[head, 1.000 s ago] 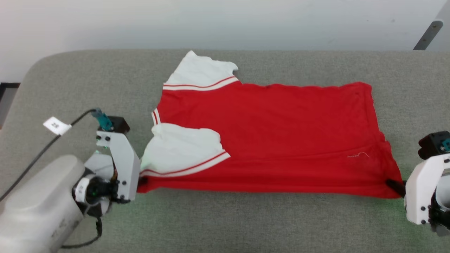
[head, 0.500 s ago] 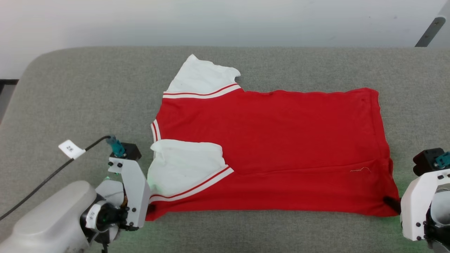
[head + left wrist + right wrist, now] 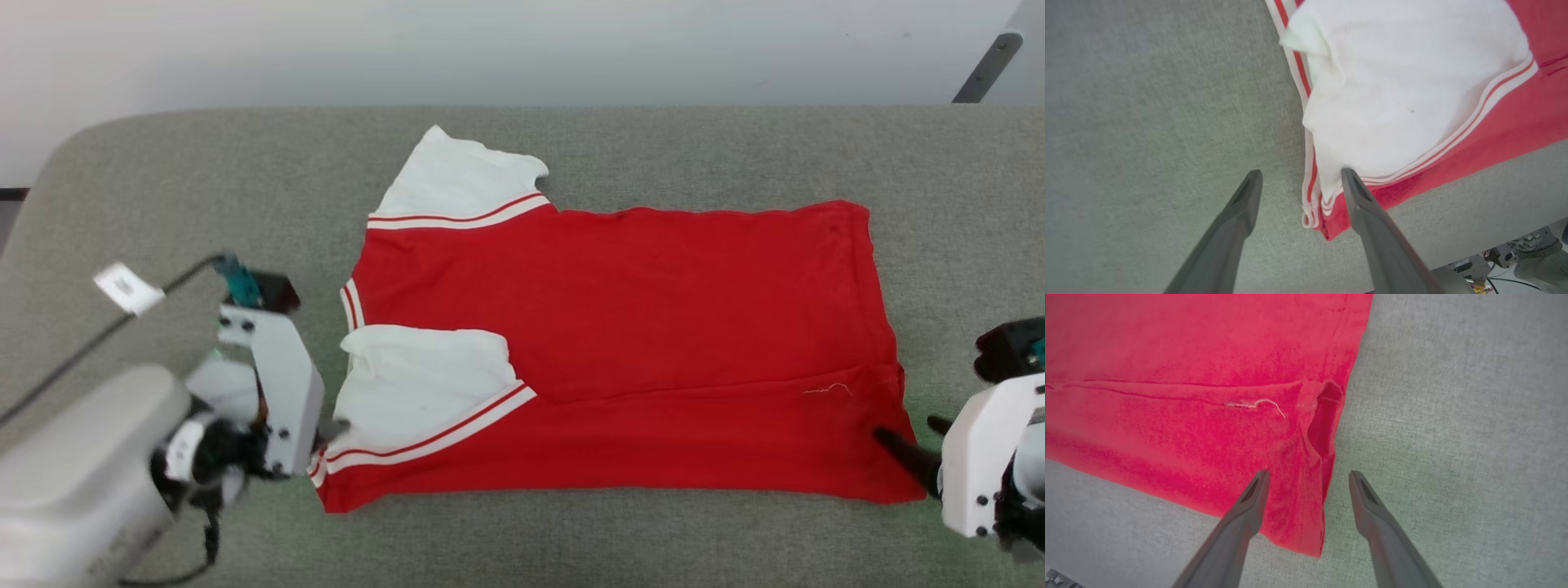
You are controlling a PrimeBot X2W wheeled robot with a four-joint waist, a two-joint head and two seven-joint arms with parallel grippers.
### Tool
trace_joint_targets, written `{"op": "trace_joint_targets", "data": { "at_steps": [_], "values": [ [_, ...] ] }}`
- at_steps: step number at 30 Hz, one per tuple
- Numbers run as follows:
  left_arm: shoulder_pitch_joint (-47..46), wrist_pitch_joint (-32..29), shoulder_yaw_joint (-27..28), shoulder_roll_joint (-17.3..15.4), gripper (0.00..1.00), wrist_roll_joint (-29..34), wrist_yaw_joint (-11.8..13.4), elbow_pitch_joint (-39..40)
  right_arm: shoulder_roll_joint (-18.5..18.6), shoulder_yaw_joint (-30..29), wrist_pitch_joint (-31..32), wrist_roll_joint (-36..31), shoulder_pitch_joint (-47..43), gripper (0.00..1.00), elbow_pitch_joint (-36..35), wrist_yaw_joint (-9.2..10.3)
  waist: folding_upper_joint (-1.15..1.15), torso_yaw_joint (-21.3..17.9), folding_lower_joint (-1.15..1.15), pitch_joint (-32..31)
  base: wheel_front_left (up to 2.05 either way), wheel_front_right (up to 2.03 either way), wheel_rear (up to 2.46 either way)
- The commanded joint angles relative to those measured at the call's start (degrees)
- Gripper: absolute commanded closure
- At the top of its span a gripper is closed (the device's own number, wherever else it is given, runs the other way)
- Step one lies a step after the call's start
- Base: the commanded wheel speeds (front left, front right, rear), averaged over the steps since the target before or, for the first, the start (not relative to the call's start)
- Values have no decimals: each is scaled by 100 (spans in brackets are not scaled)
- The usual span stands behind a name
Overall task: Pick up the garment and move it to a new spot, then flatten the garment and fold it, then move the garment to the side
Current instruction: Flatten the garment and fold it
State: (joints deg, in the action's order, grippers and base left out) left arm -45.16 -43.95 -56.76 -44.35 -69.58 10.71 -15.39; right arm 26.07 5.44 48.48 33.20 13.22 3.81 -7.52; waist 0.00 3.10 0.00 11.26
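The right gripper (image 3: 1309, 475) has its two dark fingers spread apart, gripping nothing. One fingertip sits over the corner of the flat red garment (image 3: 1188, 355), the other over the grey fabric surface (image 3: 1453, 416). A loose pale thread (image 3: 1257, 403) lies near the garment's hem.

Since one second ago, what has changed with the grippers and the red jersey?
Both grippers opened and let go: the left gripper released the near corner by the white panel, the right gripper the near hem corner. The red jersey stayed flat on the grey padded surface.
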Motion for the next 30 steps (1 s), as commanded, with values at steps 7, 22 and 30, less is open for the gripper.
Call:
{"op": "trace_joint_targets", "data": {
  "at_steps": [7, 22, 30],
  "values": [
    [-723, 207, 297, -139, 0, 312, -62, 210, -166, -359, -719, -224, 194, 0, -733, 6, 0, -218, 0, 231, 0, 0, 0],
    [-2150, 1929, 688, 368, 0, 1189, -1006, -1408, -1167, -325, -4720, -1748, 482, 0, -1722, 6, 0, -1143, 0, 1157, 0, 0, 0],
    [-2952, 1926, 748, 416, 0, 1291, -1472, -2388, -1520, -179, -5307, -2086, 459, 0, -1759, 6, 0, -1579, 0, 1852, 0, 0, 0]
  ]
}}
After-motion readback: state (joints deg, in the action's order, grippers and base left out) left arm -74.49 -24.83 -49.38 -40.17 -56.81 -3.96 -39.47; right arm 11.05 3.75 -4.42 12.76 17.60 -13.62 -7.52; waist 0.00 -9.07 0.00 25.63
